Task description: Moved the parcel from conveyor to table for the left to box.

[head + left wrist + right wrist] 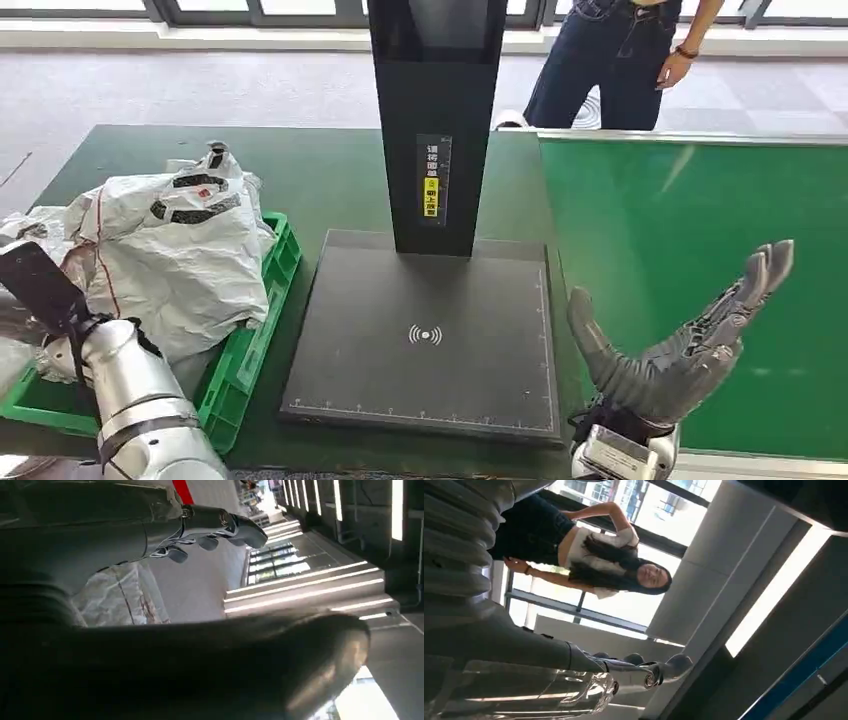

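Bright window daylight; glare on the green conveyor (700, 250); wrist views dim, blurred, backlit by ceiling strips.

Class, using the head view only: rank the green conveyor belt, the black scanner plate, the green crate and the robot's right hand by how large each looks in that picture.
1. green conveyor belt
2. black scanner plate
3. green crate, mostly hidden under white parcel bags, so its rank against the hand is unsure
4. right hand, close to the camera, which enlarges it

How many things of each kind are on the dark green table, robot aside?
White parcel bags: 1 heap, separate bags cannot be told apart
Green crate: 1
Black scanner stand: 1
Total: 3
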`<act>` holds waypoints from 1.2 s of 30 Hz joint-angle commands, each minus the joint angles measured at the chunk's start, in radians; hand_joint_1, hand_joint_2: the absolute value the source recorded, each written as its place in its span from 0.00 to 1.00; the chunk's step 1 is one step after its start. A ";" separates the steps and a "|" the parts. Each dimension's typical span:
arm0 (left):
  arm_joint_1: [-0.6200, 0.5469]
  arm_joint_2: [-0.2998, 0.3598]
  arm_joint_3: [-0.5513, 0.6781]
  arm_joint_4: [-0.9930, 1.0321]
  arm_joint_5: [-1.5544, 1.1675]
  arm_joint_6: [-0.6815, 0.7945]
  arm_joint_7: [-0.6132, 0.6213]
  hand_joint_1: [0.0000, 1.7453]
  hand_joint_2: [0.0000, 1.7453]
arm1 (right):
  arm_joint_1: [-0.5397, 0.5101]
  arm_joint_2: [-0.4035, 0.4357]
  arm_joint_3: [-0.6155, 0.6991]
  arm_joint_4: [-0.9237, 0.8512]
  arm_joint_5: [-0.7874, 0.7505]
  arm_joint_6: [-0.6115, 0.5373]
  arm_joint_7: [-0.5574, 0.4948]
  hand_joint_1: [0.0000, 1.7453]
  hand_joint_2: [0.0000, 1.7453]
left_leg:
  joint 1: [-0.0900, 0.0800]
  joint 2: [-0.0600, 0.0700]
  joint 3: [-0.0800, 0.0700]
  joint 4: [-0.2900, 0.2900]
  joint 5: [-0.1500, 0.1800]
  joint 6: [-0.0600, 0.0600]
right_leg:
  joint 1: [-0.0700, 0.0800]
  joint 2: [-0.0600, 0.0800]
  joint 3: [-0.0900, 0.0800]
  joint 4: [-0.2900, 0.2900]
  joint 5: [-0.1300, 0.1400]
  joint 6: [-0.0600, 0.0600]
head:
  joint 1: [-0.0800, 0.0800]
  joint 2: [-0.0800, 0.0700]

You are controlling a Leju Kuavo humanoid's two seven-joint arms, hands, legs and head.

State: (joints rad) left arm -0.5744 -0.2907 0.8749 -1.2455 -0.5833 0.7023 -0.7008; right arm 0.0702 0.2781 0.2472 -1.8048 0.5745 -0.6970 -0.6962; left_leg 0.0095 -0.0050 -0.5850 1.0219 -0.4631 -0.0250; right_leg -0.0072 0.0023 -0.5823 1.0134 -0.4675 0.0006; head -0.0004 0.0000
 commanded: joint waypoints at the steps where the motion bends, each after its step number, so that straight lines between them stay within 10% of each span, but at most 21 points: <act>1: 0.143 0.006 -0.406 -0.122 0.253 -0.030 0.003 0.00 0.00 | 0.016 0.048 -0.035 0.033 0.010 -0.001 -0.002 0.00 1.00 | 0.000 -0.001 0.000 -0.001 0.001 0.001 | 0.000 -0.001 0.000 -0.002 0.001 0.000 | 0.000 0.000; 2: 0.153 0.004 -0.429 -0.134 0.274 -0.053 0.003 0.00 0.00 | 0.017 0.050 -0.038 0.033 0.011 -0.001 -0.002 0.00 1.00 | 0.000 -0.001 0.000 -0.003 0.002 0.001 | 0.000 -0.002 0.001 -0.003 0.001 0.000 | 0.000 0.000; 3: 0.176 -0.005 -0.475 -0.165 0.305 -0.079 0.003 0.00 1.00 | 0.020 0.050 -0.042 0.030 0.012 -0.001 -0.002 0.00 1.00 | 0.000 0.000 0.000 -0.002 0.001 0.001 | 0.000 -0.001 0.000 -0.003 0.001 0.000 | 0.000 0.000; 12: 0.284 -0.034 -0.723 -0.226 0.443 -0.327 0.003 0.00 1.00 | 0.031 0.061 -0.071 0.018 0.023 -0.001 -0.002 0.00 1.00 | 0.000 -0.003 0.001 -0.002 0.001 0.001 | 0.000 -0.003 0.002 -0.003 0.000 0.000 | -0.001 0.000; 36: 0.284 -0.034 -0.723 -0.226 0.443 -0.327 0.003 0.00 1.00 | 0.031 0.061 -0.071 0.018 0.023 -0.001 -0.002 0.00 1.00 | -0.001 0.001 0.001 -0.002 0.000 0.001 | -0.001 0.001 0.000 -0.002 0.000 0.000 | 0.000 0.000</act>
State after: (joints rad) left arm -0.3154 -0.3231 0.1743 -1.4878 -0.1431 0.3780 -0.7008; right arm 0.0786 0.2838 0.2045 -1.8048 0.6008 -0.6985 -0.6958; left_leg 0.0092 -0.0040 -0.5855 1.0220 -0.4636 -0.0247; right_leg -0.0077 0.0038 -0.5835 1.0131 -0.4674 0.0007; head -0.0008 0.0000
